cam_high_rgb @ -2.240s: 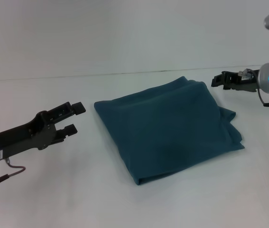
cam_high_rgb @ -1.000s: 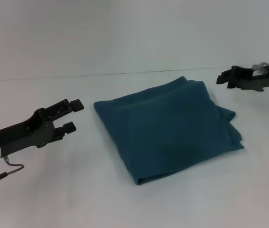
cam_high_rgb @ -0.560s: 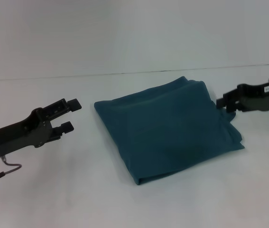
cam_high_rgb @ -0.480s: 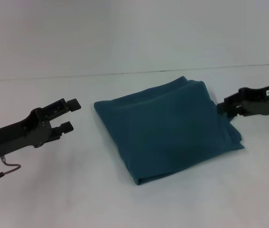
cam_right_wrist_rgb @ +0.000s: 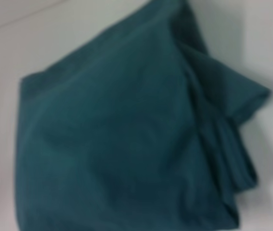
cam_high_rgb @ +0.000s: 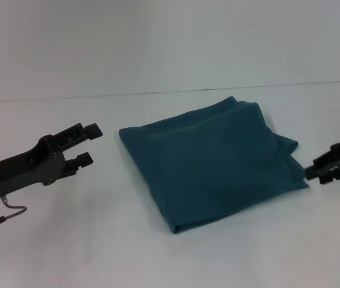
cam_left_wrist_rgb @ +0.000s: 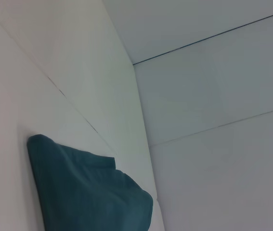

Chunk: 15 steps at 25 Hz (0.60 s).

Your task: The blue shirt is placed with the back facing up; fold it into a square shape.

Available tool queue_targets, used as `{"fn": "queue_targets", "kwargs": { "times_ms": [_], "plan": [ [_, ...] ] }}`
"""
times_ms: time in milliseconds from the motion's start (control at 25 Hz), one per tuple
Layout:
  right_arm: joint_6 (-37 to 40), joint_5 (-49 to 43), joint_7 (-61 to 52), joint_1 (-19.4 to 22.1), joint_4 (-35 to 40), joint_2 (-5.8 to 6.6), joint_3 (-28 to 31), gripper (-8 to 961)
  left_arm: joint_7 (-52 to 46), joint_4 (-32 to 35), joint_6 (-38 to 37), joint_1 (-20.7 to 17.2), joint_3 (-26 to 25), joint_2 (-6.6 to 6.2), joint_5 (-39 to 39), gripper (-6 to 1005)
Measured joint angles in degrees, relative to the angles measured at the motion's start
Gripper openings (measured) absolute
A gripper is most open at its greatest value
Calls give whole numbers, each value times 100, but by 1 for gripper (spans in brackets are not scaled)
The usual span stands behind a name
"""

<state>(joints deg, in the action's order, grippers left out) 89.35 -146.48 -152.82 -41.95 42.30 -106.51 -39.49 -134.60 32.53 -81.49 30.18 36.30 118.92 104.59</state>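
Observation:
The blue shirt [cam_high_rgb: 211, 162] lies folded into a rough square in the middle of the white table, with layered edges bunched along its right side. The left wrist view shows the blue shirt [cam_left_wrist_rgb: 88, 197] from the side, and in the right wrist view the blue shirt [cam_right_wrist_rgb: 126, 134] fills most of the picture. My left gripper [cam_high_rgb: 89, 143] hovers open to the left of the shirt, a short gap away, holding nothing. My right gripper [cam_high_rgb: 312, 169] sits low at the right edge, just off the shirt's near right corner, open and empty.
The white table [cam_high_rgb: 98, 252] runs back to a pale wall [cam_high_rgb: 158, 42]. A thin cable [cam_high_rgb: 2, 217] hangs under my left arm. No other objects are in view.
My right gripper has come from beside the shirt's far right corner toward me, down to its near right corner. The left gripper has stayed almost still. The shirt has not moved.

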Motion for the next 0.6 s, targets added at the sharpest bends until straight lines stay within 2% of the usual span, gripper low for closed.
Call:
{"fn": "queue_targets", "kwargs": {
  "times_ms": [160,600],
  "plan": [
    [-76,-133,-26,48,-43,-4,9,383,8,-1,6,17,0,0,0,936],
    [-766,-166,-9,60,-466,-152,-48,383,20,-3,28,22,0,17,0,934]
  ]
}}
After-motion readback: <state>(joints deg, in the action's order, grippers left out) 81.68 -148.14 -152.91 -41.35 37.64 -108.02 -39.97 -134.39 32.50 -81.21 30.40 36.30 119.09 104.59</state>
